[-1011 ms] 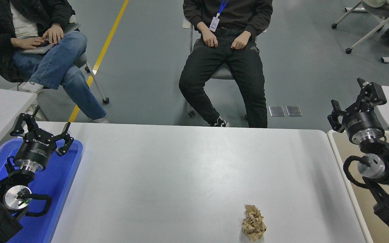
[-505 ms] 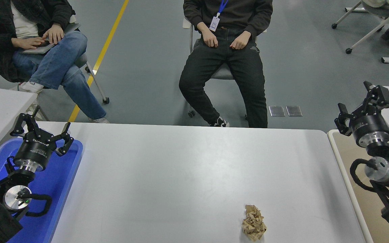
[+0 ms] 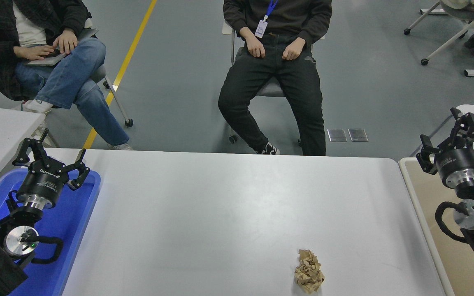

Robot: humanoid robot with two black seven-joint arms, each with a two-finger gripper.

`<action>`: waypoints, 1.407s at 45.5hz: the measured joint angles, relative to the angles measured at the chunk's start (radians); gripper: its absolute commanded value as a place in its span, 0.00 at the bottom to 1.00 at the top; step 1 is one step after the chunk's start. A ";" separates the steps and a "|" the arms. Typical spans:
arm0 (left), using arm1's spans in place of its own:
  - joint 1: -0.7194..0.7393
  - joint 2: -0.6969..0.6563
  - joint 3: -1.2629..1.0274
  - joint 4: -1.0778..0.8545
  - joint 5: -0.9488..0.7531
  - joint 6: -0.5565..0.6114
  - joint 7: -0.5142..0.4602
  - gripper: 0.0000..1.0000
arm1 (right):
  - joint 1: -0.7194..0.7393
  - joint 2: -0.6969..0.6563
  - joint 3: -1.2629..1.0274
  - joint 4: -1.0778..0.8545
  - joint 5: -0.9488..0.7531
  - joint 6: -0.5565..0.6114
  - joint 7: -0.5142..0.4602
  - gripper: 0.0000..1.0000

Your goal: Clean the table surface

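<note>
Drifting right and nearer over the beige tray (image 3: 426,193), the right claw (image 3: 453,137) hangs spread and empty, the left claw (image 3: 52,158) parked open over the blue tray (image 3: 76,230), while crumpled brown paper (image 3: 309,271) still litters the worktop (image 3: 228,205), uncleaned.
</note>
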 measured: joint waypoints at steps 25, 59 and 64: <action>0.000 0.000 0.000 0.000 0.000 0.000 0.000 1.00 | 0.004 -0.005 0.001 -0.049 0.000 0.000 0.000 0.98; 0.000 0.000 0.000 0.000 0.000 0.000 0.000 1.00 | -0.013 -0.046 0.002 -0.077 0.003 0.000 0.000 0.98; 0.000 0.000 0.000 0.000 0.000 0.000 0.000 1.00 | -0.018 -0.046 0.002 -0.078 0.005 0.000 0.000 0.98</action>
